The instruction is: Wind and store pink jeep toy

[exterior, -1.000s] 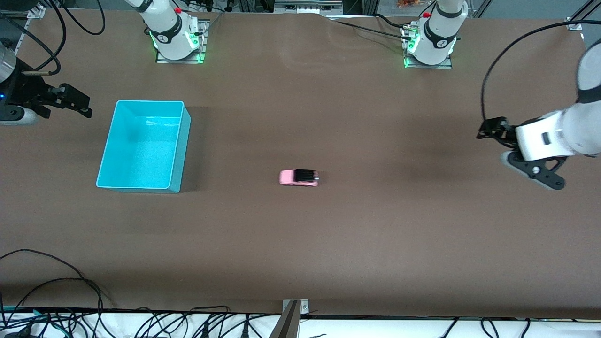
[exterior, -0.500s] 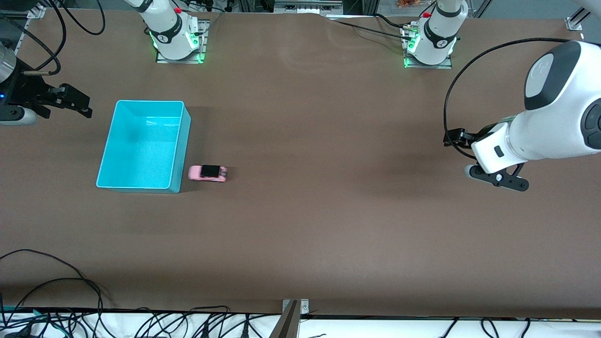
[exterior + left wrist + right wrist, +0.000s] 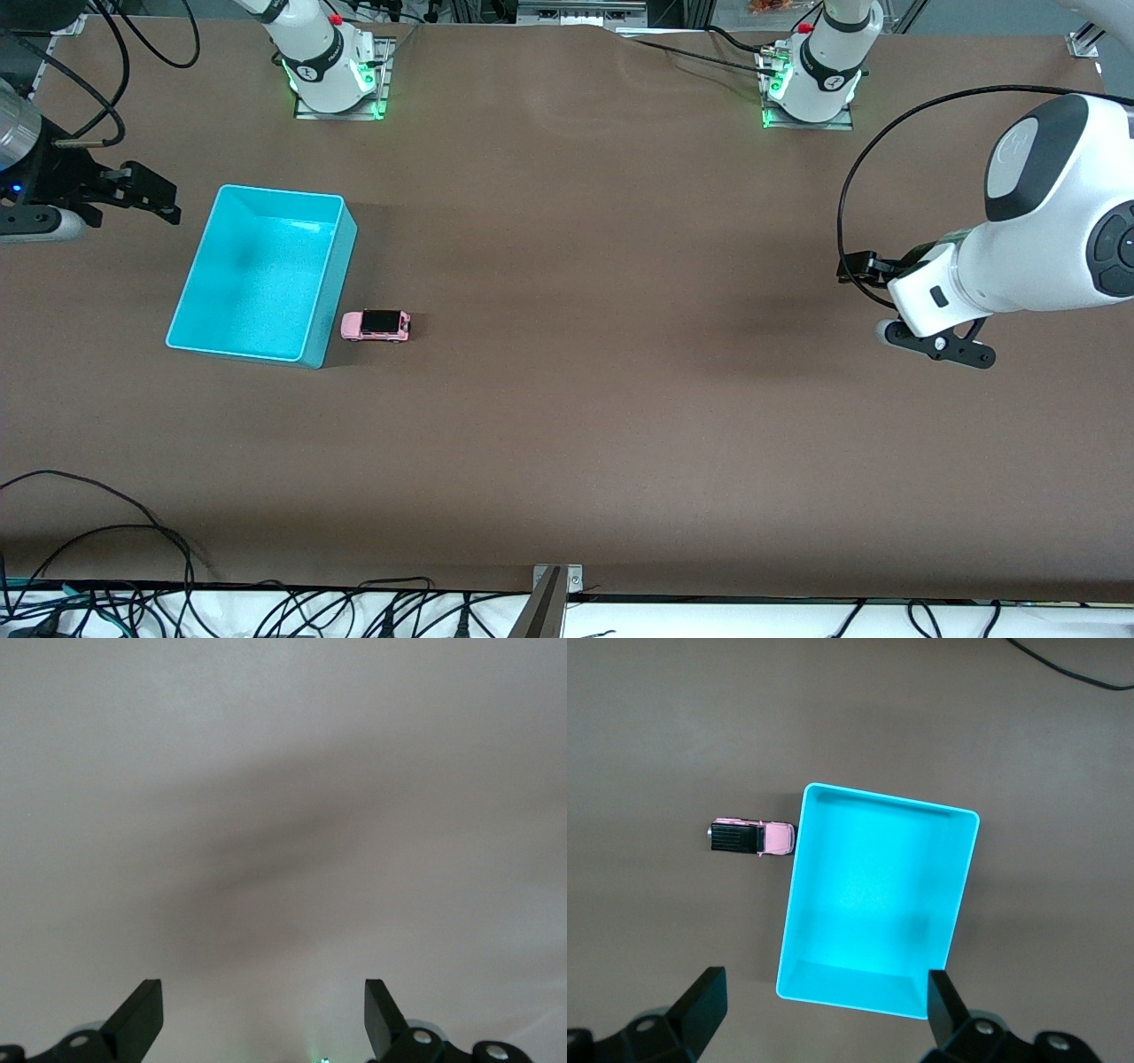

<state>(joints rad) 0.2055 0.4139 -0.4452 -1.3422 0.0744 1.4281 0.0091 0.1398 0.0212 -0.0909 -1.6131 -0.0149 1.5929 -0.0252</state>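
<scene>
The pink jeep toy [image 3: 376, 325] with its black roof stands on the brown table, its nose at the side wall of the turquoise bin [image 3: 275, 190]. In the right wrist view the jeep [image 3: 753, 838] shows beside the empty bin [image 3: 881, 799]. My right gripper [image 3: 146, 197] is open and empty, up in the air at the right arm's end of the table, beside the bin. My left gripper [image 3: 858, 268] is open and empty over bare table at the left arm's end, well away from the jeep. Its wrist view shows its fingertips [image 3: 142, 1010] and only table.
Cables [image 3: 106, 532] lie along the table edge nearest the front camera. The two arm bases [image 3: 332, 71] stand along the edge farthest from that camera. Bare brown table stretches between the jeep and the left gripper.
The jeep has rolled across the table toward the right arm's end and stopped at the bin. The bin has shifted and turned slightly. The left gripper has come inward over the table.
</scene>
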